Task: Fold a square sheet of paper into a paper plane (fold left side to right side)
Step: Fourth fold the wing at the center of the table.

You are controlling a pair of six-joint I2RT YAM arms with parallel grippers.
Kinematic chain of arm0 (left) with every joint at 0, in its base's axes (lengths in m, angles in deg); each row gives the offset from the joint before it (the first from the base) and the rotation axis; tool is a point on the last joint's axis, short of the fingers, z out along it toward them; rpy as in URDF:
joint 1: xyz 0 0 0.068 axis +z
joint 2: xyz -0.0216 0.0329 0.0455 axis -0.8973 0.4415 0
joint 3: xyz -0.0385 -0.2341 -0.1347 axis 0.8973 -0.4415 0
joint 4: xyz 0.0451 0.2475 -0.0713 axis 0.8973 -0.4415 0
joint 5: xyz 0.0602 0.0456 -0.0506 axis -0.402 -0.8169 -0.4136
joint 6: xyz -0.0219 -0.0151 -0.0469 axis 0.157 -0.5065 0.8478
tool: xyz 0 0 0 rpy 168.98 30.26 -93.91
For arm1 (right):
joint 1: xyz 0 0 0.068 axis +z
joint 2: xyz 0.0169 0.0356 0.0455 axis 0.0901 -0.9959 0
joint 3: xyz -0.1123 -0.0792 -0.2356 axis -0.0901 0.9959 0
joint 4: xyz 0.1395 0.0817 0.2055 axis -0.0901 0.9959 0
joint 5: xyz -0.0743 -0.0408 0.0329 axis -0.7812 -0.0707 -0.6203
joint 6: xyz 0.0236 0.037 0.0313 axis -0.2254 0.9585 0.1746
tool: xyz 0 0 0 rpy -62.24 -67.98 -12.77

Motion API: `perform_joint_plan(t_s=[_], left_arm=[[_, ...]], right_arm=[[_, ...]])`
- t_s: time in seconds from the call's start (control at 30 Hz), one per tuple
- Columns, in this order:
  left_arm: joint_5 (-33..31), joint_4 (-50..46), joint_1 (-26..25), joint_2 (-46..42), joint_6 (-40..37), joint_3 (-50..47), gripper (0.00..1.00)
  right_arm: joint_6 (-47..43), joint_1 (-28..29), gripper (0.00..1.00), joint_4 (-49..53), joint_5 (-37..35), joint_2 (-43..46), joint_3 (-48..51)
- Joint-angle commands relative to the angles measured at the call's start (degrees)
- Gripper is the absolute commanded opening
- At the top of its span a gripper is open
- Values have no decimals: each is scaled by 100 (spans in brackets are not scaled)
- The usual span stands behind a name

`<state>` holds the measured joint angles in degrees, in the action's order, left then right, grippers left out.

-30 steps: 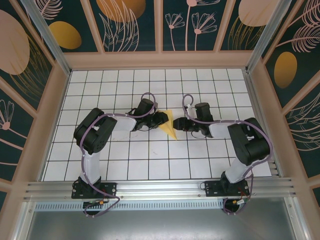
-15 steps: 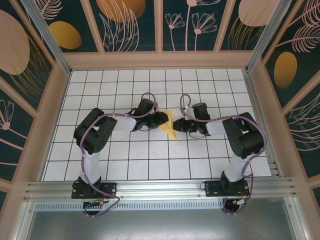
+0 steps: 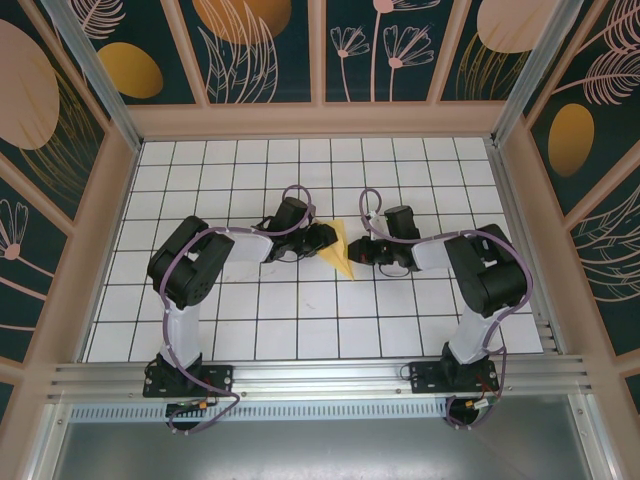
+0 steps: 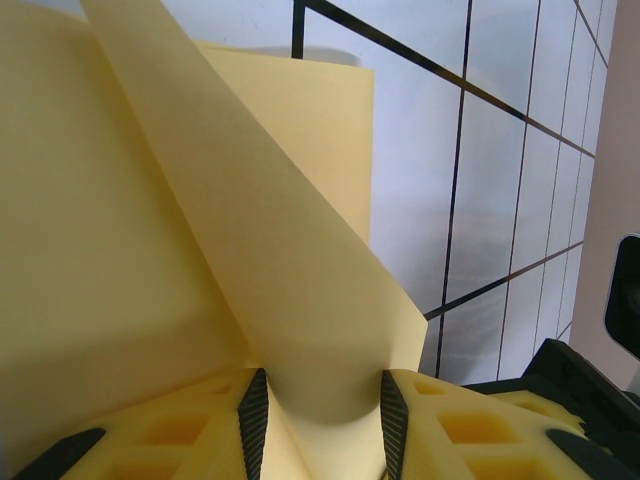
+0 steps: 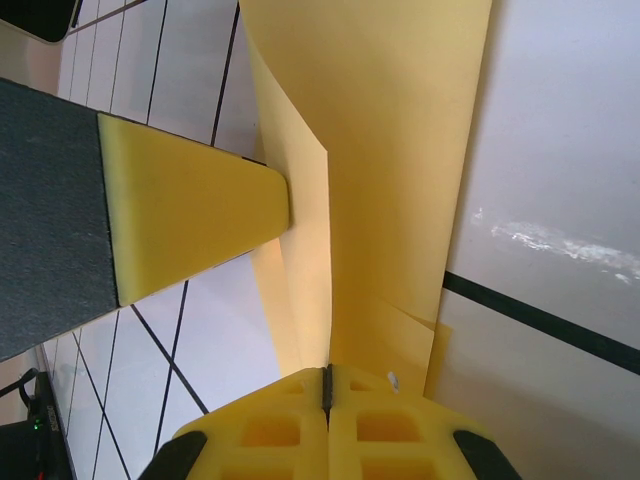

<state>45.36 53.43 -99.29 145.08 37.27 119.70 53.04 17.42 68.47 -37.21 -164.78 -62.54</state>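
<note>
We see right gripper (image 5: 327, 385) with pads pressed flat together, thin fold of yellow paper (image 5: 390, 150) apparently pinched in seam, sheet running straight ahead of fingers

Left gripper (image 4: 320, 400): jaws part closed round curled flap, paper bulging between pads, rest fanning ahead and to its left

Paper lies between both grippers, touching each; long axis runs across line joining them, pointed tip toward arm bases

We judge left gripper must carry flap over toward right gripper; neither nearer

Grid table (image 3: 300, 320) just beneath

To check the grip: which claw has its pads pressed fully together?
The right claw: its pads meet on the yellow paper, while those of the left claw stand apart.
</note>
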Motion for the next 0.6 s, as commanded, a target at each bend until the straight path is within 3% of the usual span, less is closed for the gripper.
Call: perform_joint_plan(t_s=[0.0, 0.57], left_arm=[[-101, -299, -30, 84, -126, 50, 38], [-107, -307, -29, 84, -122, 42, 39]], right_arm=[[-119, -25, 6, 101, -63, -90, -131], [-200, -129, 6, 246, -99, -218, -146]])
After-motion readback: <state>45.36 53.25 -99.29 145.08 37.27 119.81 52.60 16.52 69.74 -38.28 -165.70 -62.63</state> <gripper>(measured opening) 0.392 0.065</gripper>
